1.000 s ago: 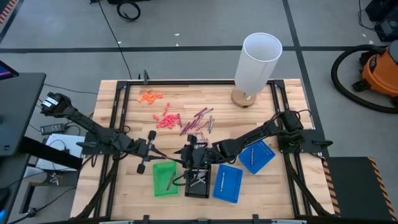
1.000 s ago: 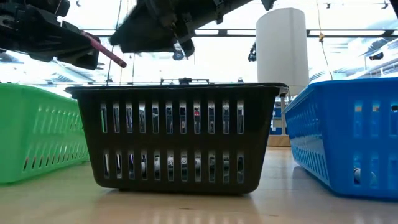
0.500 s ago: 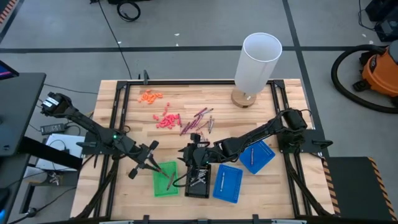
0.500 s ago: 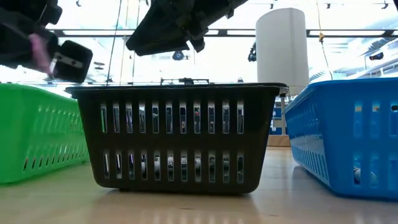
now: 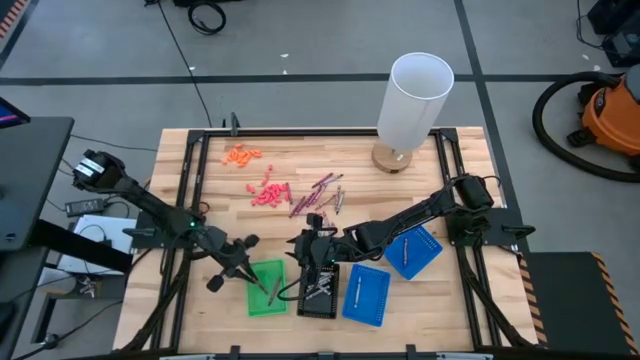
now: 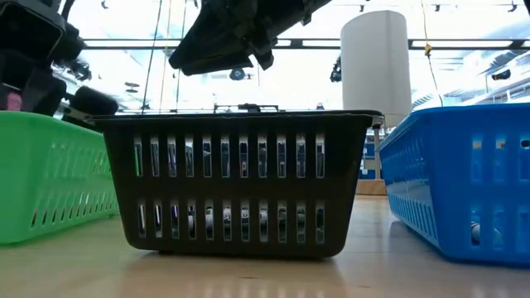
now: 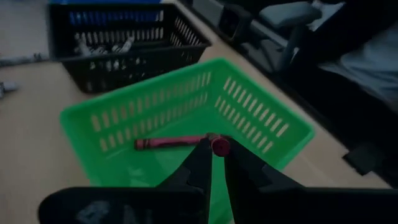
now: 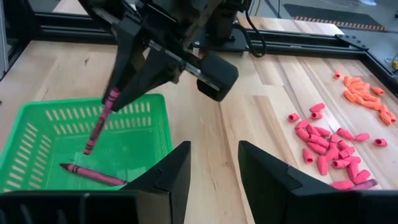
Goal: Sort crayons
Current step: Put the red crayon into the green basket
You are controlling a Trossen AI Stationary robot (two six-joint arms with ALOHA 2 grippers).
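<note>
Left gripper: over green tray, jaws pinching a maroon crayon, tip angled down. Second maroon crayon: flat inside that tray. Right gripper: at black tray's 12 o'clock edge, jaws spread, nothing between. Loose crayons: counter, 12 o'clock of trays.

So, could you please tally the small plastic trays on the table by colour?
Green slotted plastic tray: 1
Black slotted plastic tray: 1
Blue slotted plastic trays: 2
Total: 4
</note>
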